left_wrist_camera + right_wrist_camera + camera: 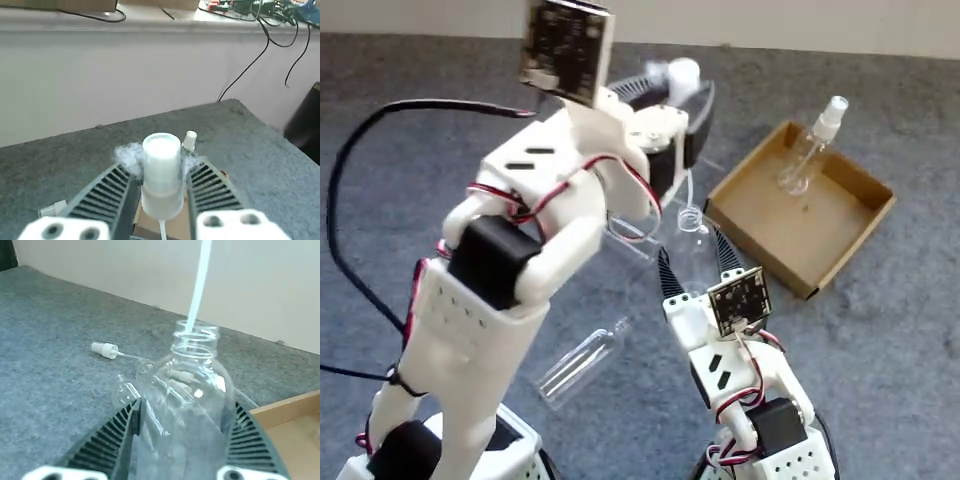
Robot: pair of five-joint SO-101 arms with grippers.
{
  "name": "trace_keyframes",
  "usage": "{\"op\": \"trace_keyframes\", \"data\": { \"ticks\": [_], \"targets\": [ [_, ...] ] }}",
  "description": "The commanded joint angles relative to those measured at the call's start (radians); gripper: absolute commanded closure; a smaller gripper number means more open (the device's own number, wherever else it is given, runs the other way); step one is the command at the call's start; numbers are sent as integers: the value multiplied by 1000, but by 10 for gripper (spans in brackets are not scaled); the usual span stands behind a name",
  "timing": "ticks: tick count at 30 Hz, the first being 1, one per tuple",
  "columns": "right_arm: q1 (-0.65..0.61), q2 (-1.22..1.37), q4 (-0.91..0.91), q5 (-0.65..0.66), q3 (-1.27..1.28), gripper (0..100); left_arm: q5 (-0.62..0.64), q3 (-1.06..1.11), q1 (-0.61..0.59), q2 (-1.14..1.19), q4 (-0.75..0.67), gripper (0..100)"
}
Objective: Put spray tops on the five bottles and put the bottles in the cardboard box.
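Three cameras: one fixed high, two wrist-mounted.
High view: above the near edge, looking down across the tabletop (880, 350). Left wrist: looks along the left gripper (161, 167), close on the spray top (161, 150), facing the wall (150, 75) past the far edge. Right wrist: close along the right gripper (186, 411) onto the bottle (187, 370). All three catch the cardboard box (800, 205).

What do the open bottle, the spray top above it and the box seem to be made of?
The open bottle looks like clear glossy plastic, possibly glass: the carpet shows through it and it carries bright reflections. The spray top seems to be white opaque plastic, smooth and slightly shiny, with a thin translucent tube. The box looks like brown matte cardboard, with low thin walls.
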Motion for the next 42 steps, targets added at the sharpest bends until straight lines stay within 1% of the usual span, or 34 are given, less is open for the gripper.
{"op": "trace_keyframes", "data": {
  "ticks": [1,5,11,13,17,19,22,26,28,37,40,42],
  "targets": [
    [-5,-18,4,-3,-15,808,-6,50,28,-73,-15,983],
    [-5,-18,4,-5,-15,808,-6,143,36,-102,-15,983],
    [-5,-18,7,-8,-16,808,-14,380,39,-147,-18,979],
    [-5,-18,7,-9,-16,808,-15,440,64,-171,-28,979],
    [-5,-18,7,-9,-16,808,-15,561,102,-220,-123,978],
    [-5,-18,7,-9,-16,808,-15,621,104,-243,-189,978],
    [-4,-18,7,-9,-16,808,-15,685,104,-272,-239,966],
    [-4,-18,7,-9,-16,808,-14,723,88,-295,-239,847],
    [-4,-18,7,-9,-16,808,-9,723,77,-297,-239,804],
    [-4,-18,7,-9,-16,808,-15,702,64,-298,-209,793],
    [-4,-18,7,-6,-16,808,-15,659,30,-298,-163,793],
    [-4,-18,7,-6,-16,808,-15,619,13,-298,-98,793]
  ]
}}
